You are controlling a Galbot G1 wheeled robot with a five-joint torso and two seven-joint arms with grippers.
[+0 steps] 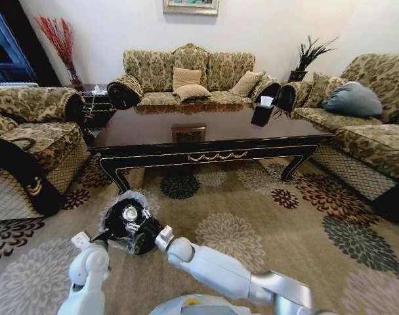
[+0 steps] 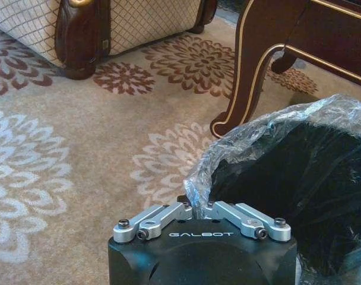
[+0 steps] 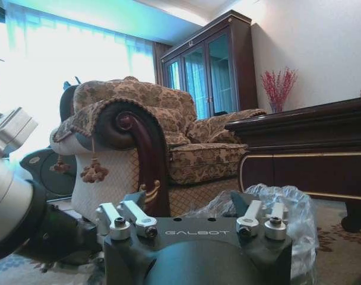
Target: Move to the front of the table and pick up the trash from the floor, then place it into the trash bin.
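The trash bin (image 1: 135, 196), black with a crinkly clear bag, stands on the carpet before the table (image 1: 212, 156), near its left front leg (image 2: 252, 71). Both arms reach over the bin: my left arm (image 1: 88, 266) from the left, my right arm (image 1: 212, 266) from the right. The left gripper (image 2: 195, 208) is shut, its tip right at the bag's rim (image 2: 275, 127); I cannot tell whether it pinches the plastic. The right gripper (image 3: 186, 205) is open just above the bag (image 3: 287, 208), with nothing between its fingers. The trash is in view at the bin's mouth.
Patterned sofas ring the table: an armchair (image 1: 35, 131) on the left, a sofa (image 1: 186, 79) behind, another (image 1: 363, 131) on the right. A black tissue box (image 1: 262, 111) sits on the table. Open carpet (image 1: 272, 223) lies to the bin's right.
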